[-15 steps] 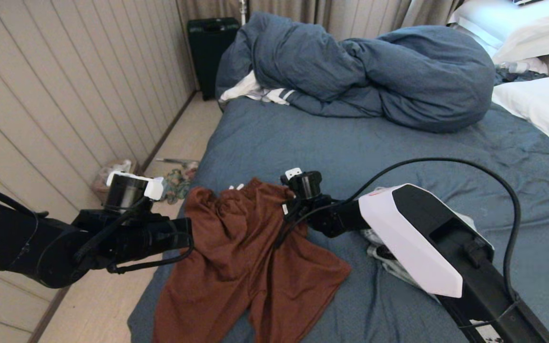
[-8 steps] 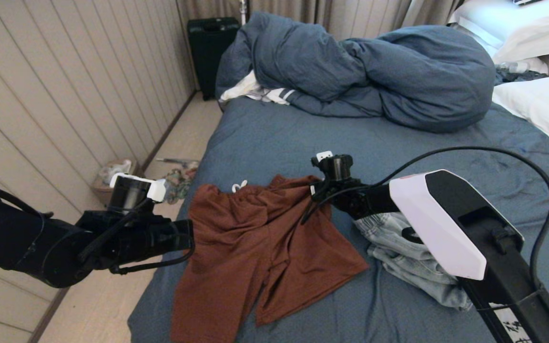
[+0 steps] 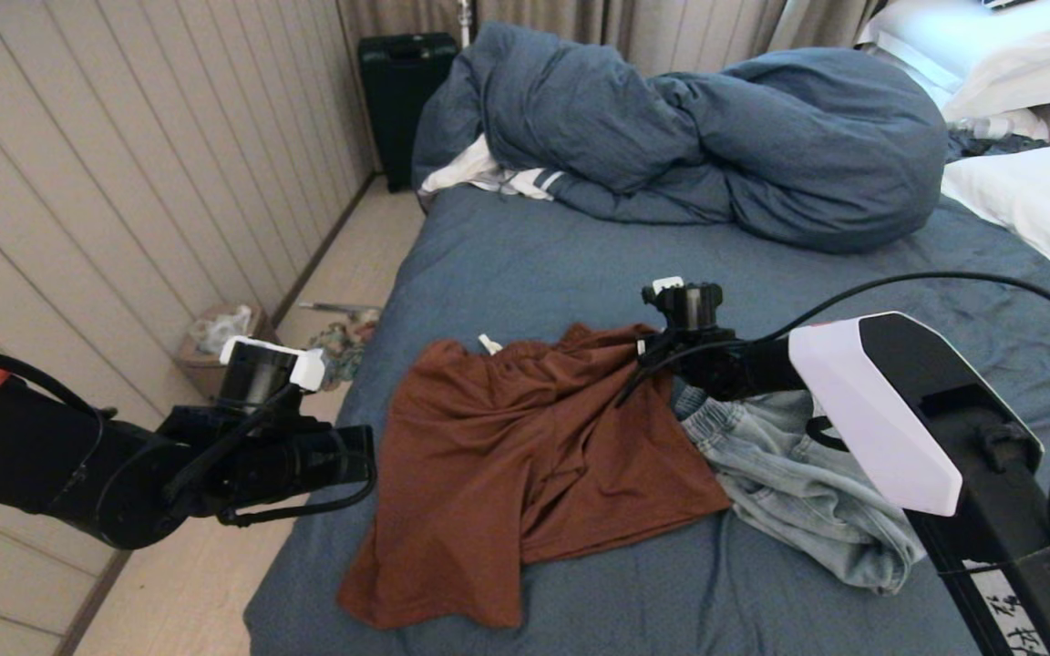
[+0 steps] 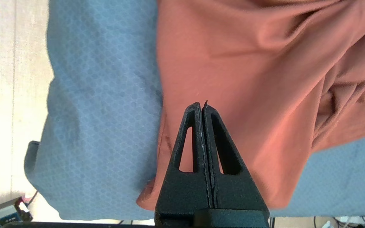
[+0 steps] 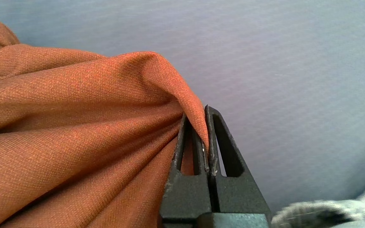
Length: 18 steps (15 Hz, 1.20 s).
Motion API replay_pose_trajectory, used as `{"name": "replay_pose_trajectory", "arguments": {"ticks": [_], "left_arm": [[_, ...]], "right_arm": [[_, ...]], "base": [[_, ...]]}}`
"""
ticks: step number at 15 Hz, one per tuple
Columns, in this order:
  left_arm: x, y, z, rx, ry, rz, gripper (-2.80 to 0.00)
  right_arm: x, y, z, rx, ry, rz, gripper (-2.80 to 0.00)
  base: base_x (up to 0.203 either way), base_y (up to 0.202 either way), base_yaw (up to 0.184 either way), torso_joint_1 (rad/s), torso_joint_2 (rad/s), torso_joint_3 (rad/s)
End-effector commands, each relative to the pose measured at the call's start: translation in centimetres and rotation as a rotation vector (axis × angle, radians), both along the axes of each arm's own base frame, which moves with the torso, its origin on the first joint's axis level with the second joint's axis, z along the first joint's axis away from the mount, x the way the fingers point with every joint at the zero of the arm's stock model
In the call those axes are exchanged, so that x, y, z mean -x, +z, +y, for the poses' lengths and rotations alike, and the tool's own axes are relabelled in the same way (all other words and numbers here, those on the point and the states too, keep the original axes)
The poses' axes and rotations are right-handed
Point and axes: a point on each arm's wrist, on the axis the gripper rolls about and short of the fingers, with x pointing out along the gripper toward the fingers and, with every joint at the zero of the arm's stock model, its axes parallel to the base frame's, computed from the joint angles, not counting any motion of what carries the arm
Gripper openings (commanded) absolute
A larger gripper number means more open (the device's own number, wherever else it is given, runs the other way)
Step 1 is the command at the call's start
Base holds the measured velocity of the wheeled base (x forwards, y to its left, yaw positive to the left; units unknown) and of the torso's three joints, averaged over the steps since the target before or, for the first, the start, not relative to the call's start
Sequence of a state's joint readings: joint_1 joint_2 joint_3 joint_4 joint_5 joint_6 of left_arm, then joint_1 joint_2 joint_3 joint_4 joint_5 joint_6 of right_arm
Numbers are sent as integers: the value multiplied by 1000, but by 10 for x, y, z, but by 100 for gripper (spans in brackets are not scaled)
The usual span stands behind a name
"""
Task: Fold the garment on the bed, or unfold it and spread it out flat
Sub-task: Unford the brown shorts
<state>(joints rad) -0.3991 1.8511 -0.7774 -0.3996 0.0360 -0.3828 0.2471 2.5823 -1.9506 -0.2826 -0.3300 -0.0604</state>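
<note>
Shorts [image 3: 525, 456] dragged rightward, right gripper [image 5: 206, 148] jaws pinching waistband, left gripper [image 4: 201, 107] jaws closed empty.

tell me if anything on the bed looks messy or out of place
The brown shorts lie crumpled and skewed, one waist corner pinched in the right gripper, and they overlap a rumpled pair of light jeans. The blue duvet is bunched in a heap at the far end of the bed.

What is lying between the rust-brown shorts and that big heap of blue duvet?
Only bare wrinkled sheet of the bed lies between the shorts and the duvet, as the head view shows.
</note>
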Motion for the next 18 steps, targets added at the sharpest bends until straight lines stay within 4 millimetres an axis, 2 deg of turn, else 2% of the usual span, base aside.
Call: {"name": "replay_pose_trajectory", "arguments": {"ticks": [1, 2, 6, 7, 8, 11, 13, 17, 18], "left_arm": [[-1, -1, 0, 1, 2, 1, -280], [-1, -1, 0, 0, 2, 2, -280], [0, -1, -1, 0, -1, 1, -280], [0, -1, -1, 1, 0, 1, -280], [0, -1, -1, 1, 0, 1, -280], [0, -2, -1, -1, -1, 4, -280], [1, -1, -2, -2, -4, 4, -280], [7, 1, -5, -1, -15, -3, -280], [7, 1, -5, -1, -15, -3, -280]], "right_arm": [[-2, 4, -9, 0, -19, -6, -280], [-2, 5, -14, 0, -27, -7, -280], [0, 5, -12, 6, -23, -2, -280], [1, 6, -11, 5, -20, -3, -208], [2, 10, -10, 4, -11, -5, 0], [9, 24, -11, -15, 14, -13, 0], [22, 41, -10, -36, 61, -6, 0], [60, 89, -2, -123, 143, 12, 0], [74, 102, 1, -162, 167, 38, -280]], "base": [[0, 0, 0, 0, 0, 0], [0, 0, 0, 0, 0, 0], [0, 0, 0, 0, 0, 0], [0, 0, 0, 0, 0, 0], [0, 0, 0, 0, 0, 0], [0, 0, 0, 0, 0, 0], [0, 0, 0, 0, 0, 0], [0, 0, 0, 0, 0, 0], [0, 0, 0, 0, 0, 0]]}}
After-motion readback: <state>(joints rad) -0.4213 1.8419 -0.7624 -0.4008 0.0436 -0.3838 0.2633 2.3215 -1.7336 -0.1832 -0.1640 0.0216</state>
